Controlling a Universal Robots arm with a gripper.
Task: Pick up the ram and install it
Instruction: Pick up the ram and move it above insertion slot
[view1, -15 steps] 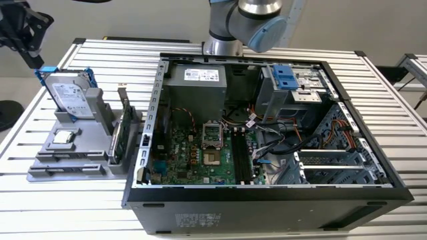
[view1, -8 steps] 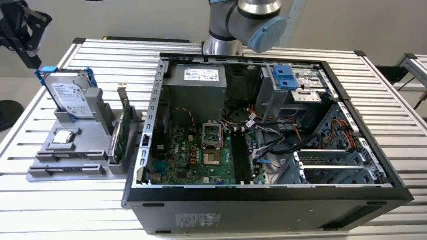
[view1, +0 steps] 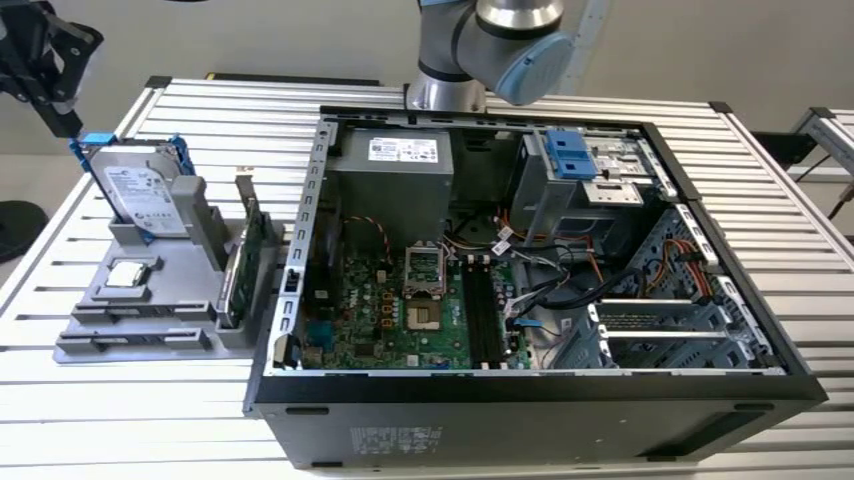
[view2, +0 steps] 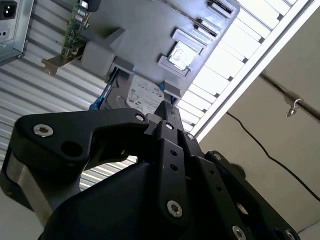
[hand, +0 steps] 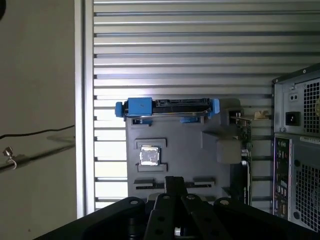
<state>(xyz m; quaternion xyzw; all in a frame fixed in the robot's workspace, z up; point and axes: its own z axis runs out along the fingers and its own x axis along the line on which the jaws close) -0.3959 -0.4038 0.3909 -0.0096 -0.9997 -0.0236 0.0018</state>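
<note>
The ram (view1: 232, 286) stands on edge in the grey holder (view1: 134, 330), beside the open computer case (view1: 534, 250); in the first wrist view the ram (hand: 246, 177) is a thin dark strip at the holder's side. My gripper (view1: 62, 125) hangs shut and empty at the exterior view's far left, above and just outside the holder, well apart from the ram. Both wrist views look past the closed fingertips (hand: 172, 180) (view2: 167, 107) down onto the holder. The black memory slots (view1: 478, 315) lie on the motherboard.
The holder also carries a silver hard drive with blue rails (view1: 136, 195), a taller green card with a metal bracket (view1: 260, 232) and a small square chip (view1: 127, 275). The slatted metal table (view1: 227, 110) ends close behind my gripper. Cables cross inside the case.
</note>
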